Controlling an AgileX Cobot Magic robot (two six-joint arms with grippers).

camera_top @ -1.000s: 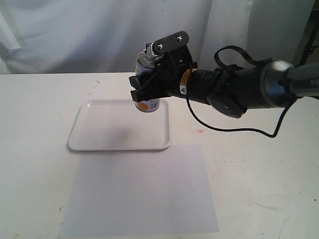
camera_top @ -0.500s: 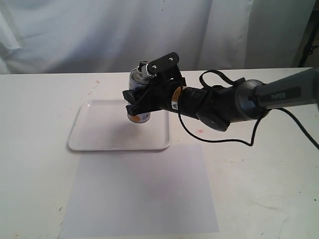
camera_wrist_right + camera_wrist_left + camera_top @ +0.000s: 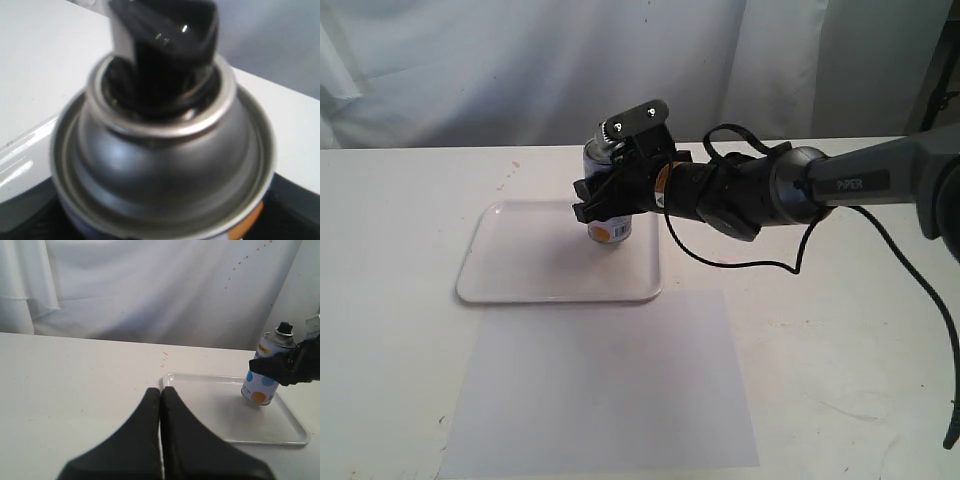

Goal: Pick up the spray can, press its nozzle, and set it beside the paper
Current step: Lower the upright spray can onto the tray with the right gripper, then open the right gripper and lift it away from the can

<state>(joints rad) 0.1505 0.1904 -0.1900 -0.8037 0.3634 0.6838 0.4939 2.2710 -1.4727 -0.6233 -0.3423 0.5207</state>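
I hold the dotted silver spray can point(image 3: 611, 230) upright above centre frame, black nozzle point(image 3: 286, 328) on top; the pale paper point(image 3: 605, 385) lies flat at lower centre.

Behind the paper point(image 3: 610, 390) lies the tray point(image 3: 490, 280), spray can point(image 3: 609, 228) at its back right.

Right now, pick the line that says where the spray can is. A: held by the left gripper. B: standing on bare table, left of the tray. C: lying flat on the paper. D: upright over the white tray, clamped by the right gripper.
D: the spray can stands upright over the tray, with the right gripper closed around its body.
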